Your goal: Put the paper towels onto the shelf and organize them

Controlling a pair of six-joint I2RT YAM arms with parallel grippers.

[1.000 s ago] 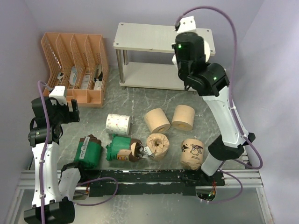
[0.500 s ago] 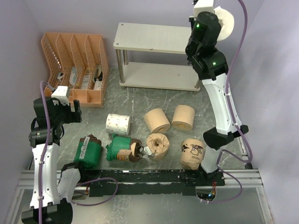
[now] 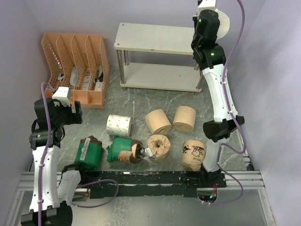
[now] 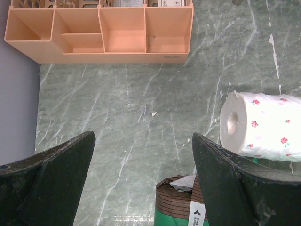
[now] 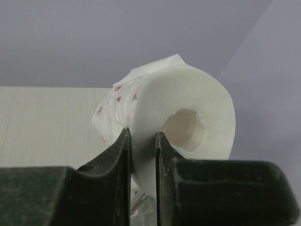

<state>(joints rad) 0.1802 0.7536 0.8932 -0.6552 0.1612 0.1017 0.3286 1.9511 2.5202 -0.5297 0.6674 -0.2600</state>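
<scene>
My right gripper (image 5: 141, 141) is shut on the wall of a white roll with red specks (image 5: 188, 113), held high beside the right end of the shelf (image 3: 155, 37); the roll shows in the top view (image 3: 224, 23). My left gripper (image 4: 141, 179) is open and empty over the table, above a green-wrapped roll (image 4: 183, 202), with a second white specked roll (image 4: 263, 127) to its right. On the table lie this white roll (image 3: 118, 125), two green rolls (image 3: 89, 151) (image 3: 120, 149), three tan rolls (image 3: 158, 121) (image 3: 184, 117) (image 3: 159, 147) and a brown printed roll (image 3: 194, 154).
An orange perforated file organizer (image 3: 75, 66) stands at the back left; its front tray shows in the left wrist view (image 4: 99, 33). Purple walls close in at left, back and right. A black rail (image 3: 155, 179) runs along the near edge.
My right arm has moved to the back and right, carrying the white specked roll from over the shelf's right end to high beside it. The left arm has barely moved.
</scene>
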